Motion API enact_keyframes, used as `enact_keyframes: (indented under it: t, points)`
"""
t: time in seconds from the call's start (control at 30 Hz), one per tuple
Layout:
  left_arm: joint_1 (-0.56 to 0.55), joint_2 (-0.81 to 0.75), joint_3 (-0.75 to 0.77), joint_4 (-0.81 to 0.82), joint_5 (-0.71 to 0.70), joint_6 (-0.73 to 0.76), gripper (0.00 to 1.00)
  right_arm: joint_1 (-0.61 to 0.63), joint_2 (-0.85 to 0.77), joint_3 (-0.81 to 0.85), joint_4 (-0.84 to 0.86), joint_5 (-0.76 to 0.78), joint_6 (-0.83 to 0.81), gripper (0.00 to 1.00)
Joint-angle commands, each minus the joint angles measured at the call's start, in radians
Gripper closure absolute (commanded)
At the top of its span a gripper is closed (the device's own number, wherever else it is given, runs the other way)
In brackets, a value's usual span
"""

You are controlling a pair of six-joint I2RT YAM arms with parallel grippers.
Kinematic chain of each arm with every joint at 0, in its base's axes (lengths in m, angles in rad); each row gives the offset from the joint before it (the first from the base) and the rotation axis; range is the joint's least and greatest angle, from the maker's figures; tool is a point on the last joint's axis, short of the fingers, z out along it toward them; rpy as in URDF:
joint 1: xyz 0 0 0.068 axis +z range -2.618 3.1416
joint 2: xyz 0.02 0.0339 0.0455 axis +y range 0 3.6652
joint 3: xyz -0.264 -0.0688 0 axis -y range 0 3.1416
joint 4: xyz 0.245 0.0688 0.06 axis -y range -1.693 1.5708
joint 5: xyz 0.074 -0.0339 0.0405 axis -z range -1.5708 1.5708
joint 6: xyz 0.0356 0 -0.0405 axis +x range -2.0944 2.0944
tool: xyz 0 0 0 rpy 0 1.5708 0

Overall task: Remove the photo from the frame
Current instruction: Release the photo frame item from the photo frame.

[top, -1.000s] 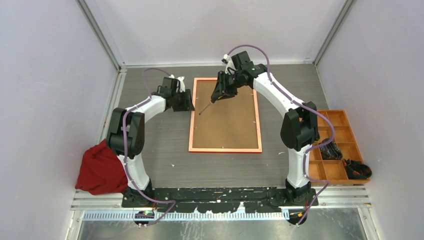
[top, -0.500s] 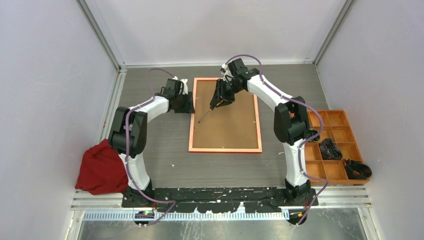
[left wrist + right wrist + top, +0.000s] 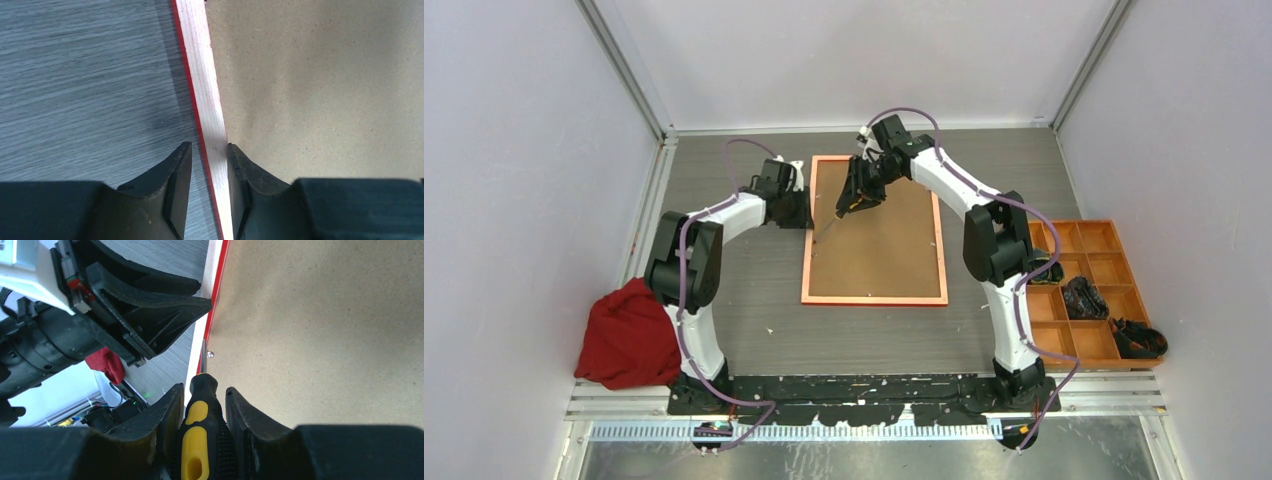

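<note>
Frame [image 3: 874,299] flat on worktop [image 3: 874,340], brown backing board [image 3: 879,245] up | left fingers [image 3: 175,185] narrow, astride its left rail, grip cannot be told | right fingers [image 3: 160,420] clamp yellow-black screwdriver [image 3: 199,440], tip beside that rail

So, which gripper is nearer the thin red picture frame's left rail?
Left. The left gripper straddles that rail; the right gripper, holding a yellow-black screwdriver, is over the brown board.
</note>
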Motion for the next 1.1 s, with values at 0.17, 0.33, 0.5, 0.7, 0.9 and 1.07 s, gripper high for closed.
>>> enact_keyframes:
  t: [0.17, 0.33, 0.5, 0.7, 0.9, 1.07]
  points:
    - [-0.007, 0.019, 0.019, -0.004, -0.018, -0.021, 0.72, 0.016, 0.009, 0.056, -0.023, -0.035, 0.014, 0.99]
    - [-0.008, 0.025, 0.016, -0.004, -0.018, -0.031, 0.74, 0.028, 0.021, 0.056, -0.024, -0.035, 0.013, 0.99]
    - [-0.010, 0.028, 0.013, -0.002, -0.019, -0.035, 0.81, 0.037, 0.026, 0.054, -0.034, -0.044, 0.007, 0.99]
    - [-0.010, 0.036, 0.009, -0.004, -0.020, -0.038, 0.93, 0.041, 0.012, 0.046, -0.049, -0.055, -0.014, 0.99]
    - [-0.010, 0.043, 0.008, -0.003, -0.028, -0.048, 1.00, 0.056, 0.005, 0.038, -0.064, -0.055, -0.036, 0.99]
    - [-0.010, 0.042, 0.005, -0.005, -0.030, -0.049, 0.99, 0.067, -0.001, 0.039, -0.068, -0.053, -0.045, 0.99]
